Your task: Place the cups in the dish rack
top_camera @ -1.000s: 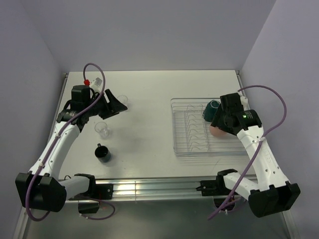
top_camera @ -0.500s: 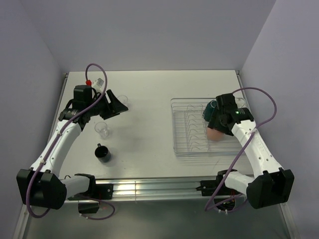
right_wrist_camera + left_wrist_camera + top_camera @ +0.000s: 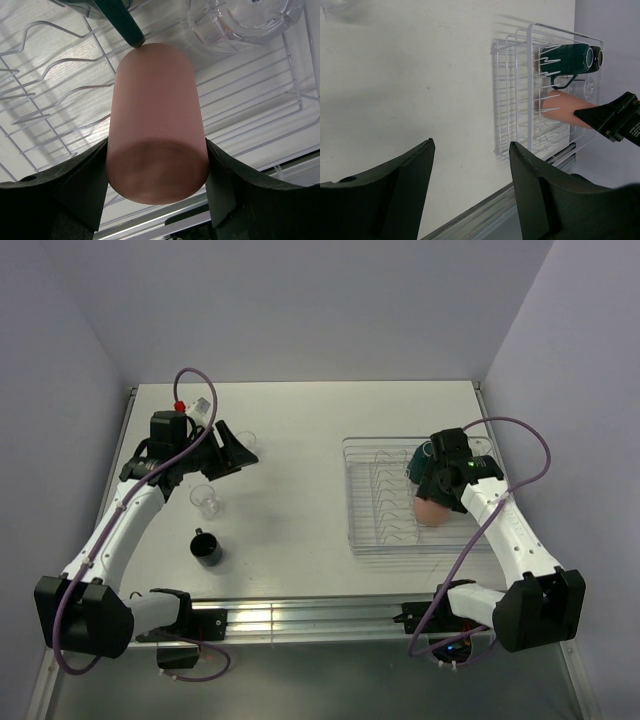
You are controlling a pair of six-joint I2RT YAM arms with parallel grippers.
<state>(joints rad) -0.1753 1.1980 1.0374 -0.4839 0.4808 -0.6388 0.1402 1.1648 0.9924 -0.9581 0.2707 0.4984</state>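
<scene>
My right fingers [image 3: 80,195] are pinching the salmon cup [image 3: 156,125] from both sides, with its base towards the wrist camera, in the middle of that frame. The cup is held mouth down over the wire prongs of the dish rack [image 3: 45,65]; I cannot tell whether it rests on them. Its far end is just beside the handle of one dark green mug [image 3: 120,20] at the top of the frame. One racked glass [image 3: 240,20] lies in the upper right. From overhead the rack is right of centre on the tabletop [image 3: 300,420]. My left fingers [image 3: 395,195] are spread wide with nothing between them, hanging over the tabletop in the upper left of the overhead frame. Just beside them stands one upper glass [image 3: 247,440], then one lower glass [image 3: 206,500] below it, and one black mug [image 3: 207,547] further down the frame. I count three clear glasses, three mugs and one salmon cup.
</scene>
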